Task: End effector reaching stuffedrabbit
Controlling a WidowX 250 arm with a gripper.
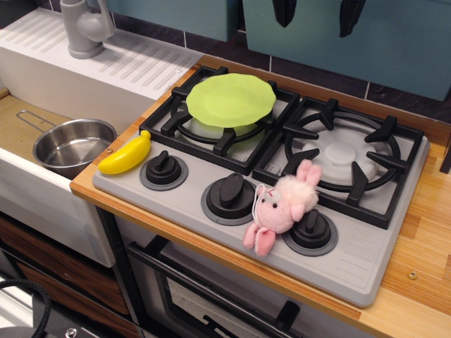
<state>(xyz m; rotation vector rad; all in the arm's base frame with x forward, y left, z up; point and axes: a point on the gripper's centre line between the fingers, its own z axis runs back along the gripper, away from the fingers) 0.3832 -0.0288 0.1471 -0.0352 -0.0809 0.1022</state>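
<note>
Prongs (318,15) high above—stuffedrabbit (285,205) apart

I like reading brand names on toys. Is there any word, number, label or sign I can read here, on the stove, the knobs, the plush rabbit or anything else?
No readable text in this view.
Stove: no brand or numbers visible.
Knobs: plain, no markings to read.
Plush rabbit: no tag shows, only a white string.
Banana, green plate, pot: unmarked.

Wooden counter (416,282) with grey toy stove (366,271), banana (125,155) at the edge
</note>
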